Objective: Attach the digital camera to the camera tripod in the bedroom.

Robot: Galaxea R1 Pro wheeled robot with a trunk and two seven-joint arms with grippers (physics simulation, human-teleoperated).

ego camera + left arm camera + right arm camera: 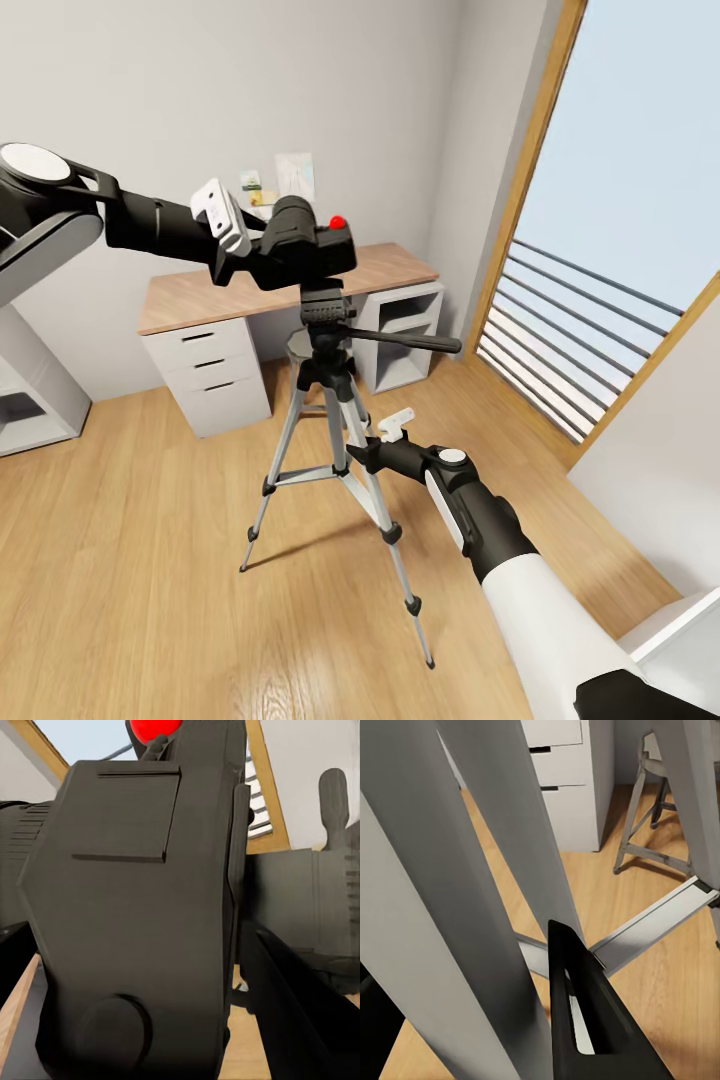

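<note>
1. Bedroom walls, plank floor and the tall window (610, 250) at the right of the head view set the scene; a wood-topped grey desk (260, 290) runs across the middle, behind everything else.

2. Centre frame stands the camera tripod (335, 440), its three silver legs spread on the floor, its black head up and its long pan handle pointing toward the right of the frame.

3. From the upper left comes the left arm, and the left gripper (262, 250) is clenched on the digital camera (315, 245), carrying it right over the tripod head. In the left wrist view the camera's dark body (135, 915) sits between the fingers, red button at the top edge.

4. From the lower right the right arm reaches in, with the right gripper (355, 450) at the tripod's upper legs. The right wrist view shows one dark finger (585, 1012) among pale legs (502, 832); whether those jaws clamp a leg or merely rest beside it I cannot tell.

5. Camera base and tripod head look touching or very nearly so, though the head view is too coarse to confirm seating.

6. Risks, as I judge them: letting go before the base is mated would drop the camera to the floor; a sideways push from either arm could tip the tripod.
</note>
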